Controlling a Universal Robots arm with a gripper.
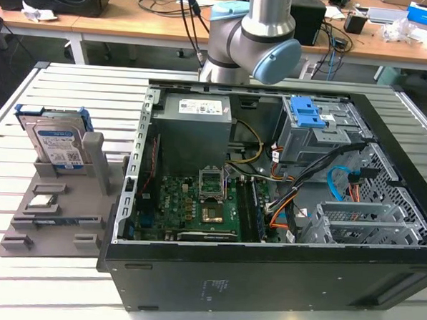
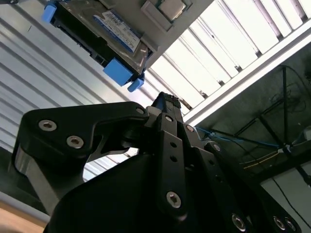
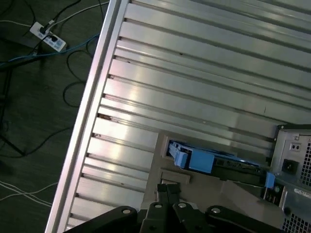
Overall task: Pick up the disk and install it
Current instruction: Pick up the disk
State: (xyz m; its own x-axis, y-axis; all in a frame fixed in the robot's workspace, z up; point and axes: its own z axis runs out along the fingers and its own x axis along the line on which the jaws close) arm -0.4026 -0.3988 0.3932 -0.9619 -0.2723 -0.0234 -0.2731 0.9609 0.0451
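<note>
One silver metal hard drive framed by a bright blue plastic bracket, the disk [image 1: 57, 141], stands upright on its edge in a slot of a grey plastic fixture tray [image 1: 68, 202] at the exterior view's left. Its white-and-blue label faces the near side. The tray lies on a worktable of ribbed aluminium slats [image 1: 74, 88], just beside a large black open computer case [image 1: 264, 277] that takes up the middle and the exterior view's right. A small square silver chip [image 1: 45, 201] sits in a pocket of the tray, nearer than the disk.

Inside the case lie a green motherboard [image 1: 190, 202], a grey power supply box [image 1: 193, 130] and, toward the far right corner, a metal drive cage with a blue plastic latch [image 1: 309, 111]. The grey-and-blue robot arm [image 1: 255, 40] stands behind the case at the far edge of the table, well apart from the disk.

Both wrist views show the black gripper [image 2: 165, 99] [image 3: 169, 188] in the air above the table. In the first wrist view its fingertips [image 3: 163, 188] are pressed together with nothing between them. The disk [image 2: 114, 29] [image 3: 199, 159] rests in the tray [image 3: 233, 194] beyond the tips, not touched by them. A white power strip [image 3: 47, 38] lies on the dark floor beside the table.
</note>
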